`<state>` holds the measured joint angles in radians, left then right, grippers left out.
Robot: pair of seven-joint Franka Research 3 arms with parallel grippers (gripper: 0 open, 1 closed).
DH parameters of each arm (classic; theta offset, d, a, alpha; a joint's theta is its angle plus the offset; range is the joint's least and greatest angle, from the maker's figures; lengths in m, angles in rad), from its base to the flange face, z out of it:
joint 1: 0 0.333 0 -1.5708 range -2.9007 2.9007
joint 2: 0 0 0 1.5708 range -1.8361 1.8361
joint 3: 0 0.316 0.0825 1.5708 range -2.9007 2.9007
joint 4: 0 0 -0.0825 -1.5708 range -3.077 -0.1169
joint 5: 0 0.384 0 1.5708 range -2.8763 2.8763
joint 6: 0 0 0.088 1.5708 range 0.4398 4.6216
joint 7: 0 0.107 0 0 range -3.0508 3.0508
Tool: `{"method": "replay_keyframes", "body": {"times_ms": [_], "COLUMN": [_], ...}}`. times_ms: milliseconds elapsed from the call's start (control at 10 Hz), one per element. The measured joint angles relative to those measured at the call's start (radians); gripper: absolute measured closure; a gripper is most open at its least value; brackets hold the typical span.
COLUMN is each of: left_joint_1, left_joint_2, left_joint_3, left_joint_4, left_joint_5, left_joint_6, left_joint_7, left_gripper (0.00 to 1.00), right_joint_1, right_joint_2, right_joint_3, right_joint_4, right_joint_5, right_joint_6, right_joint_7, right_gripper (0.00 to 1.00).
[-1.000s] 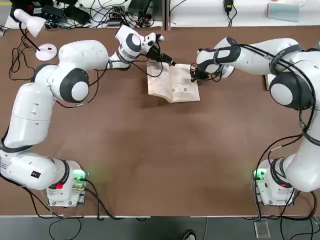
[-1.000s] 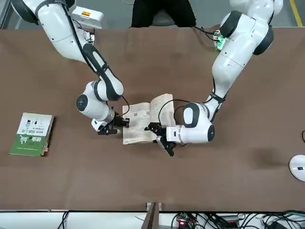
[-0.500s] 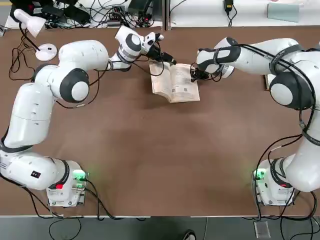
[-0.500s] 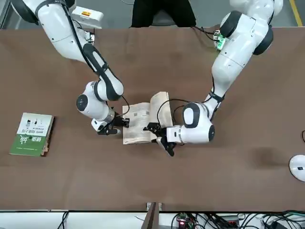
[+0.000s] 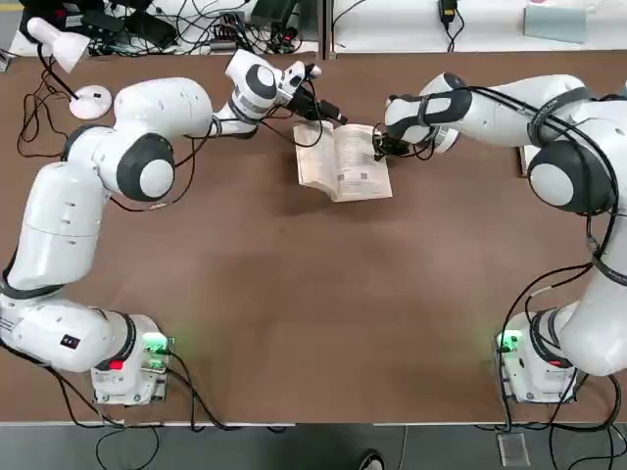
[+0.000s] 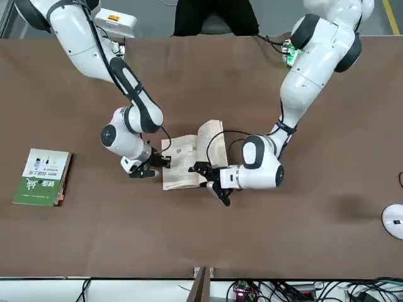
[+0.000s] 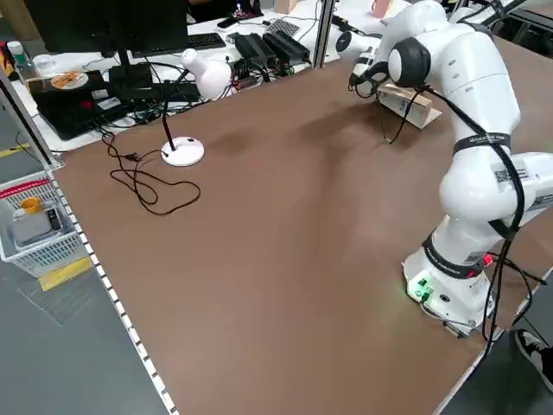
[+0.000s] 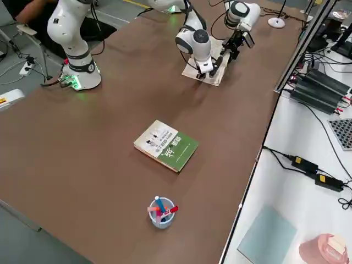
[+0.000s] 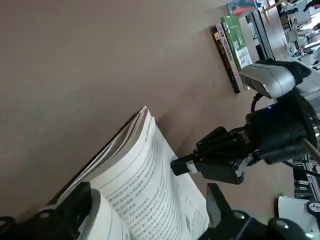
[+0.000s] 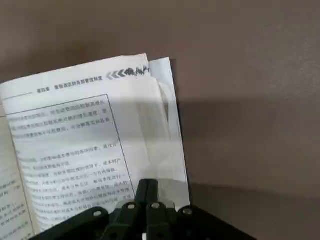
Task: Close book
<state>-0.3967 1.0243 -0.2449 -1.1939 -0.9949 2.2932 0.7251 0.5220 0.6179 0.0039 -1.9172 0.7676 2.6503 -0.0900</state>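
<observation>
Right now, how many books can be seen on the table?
2. The open book lies at mid-table, between the left gripper and the right gripper. The green-and-white book lies closed on the robot's right side. More may be hidden.

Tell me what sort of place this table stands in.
Most likely a robotics lab or test workshop: two white robot arms, left gripper and right gripper, work at an open book, with tangled cables and electronics along the table's far edge.
</observation>
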Motion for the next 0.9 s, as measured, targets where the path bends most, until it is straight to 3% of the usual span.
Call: {"method": "replay_keyframes", "body": {"times_ms": [900], "left_joint_1": [0.005], "left_joint_2": [-0.016], "left_joint_3": [-0.001], "left_joint_4": [0.004], "left_joint_5": [-0.001], "left_joint_6": [-0.040], "left_joint_7": [-0.039], "left_gripper": [0.00], "right_joint_1": [0.000], "right_joint_2": [0.000], "right_joint_3": [-0.001], "right_joint_4": [0.000], "right_joint_5": [0.001], "right_joint_6": [0.000], "right_joint_7": [0.000], "right_gripper": [0.99]}}
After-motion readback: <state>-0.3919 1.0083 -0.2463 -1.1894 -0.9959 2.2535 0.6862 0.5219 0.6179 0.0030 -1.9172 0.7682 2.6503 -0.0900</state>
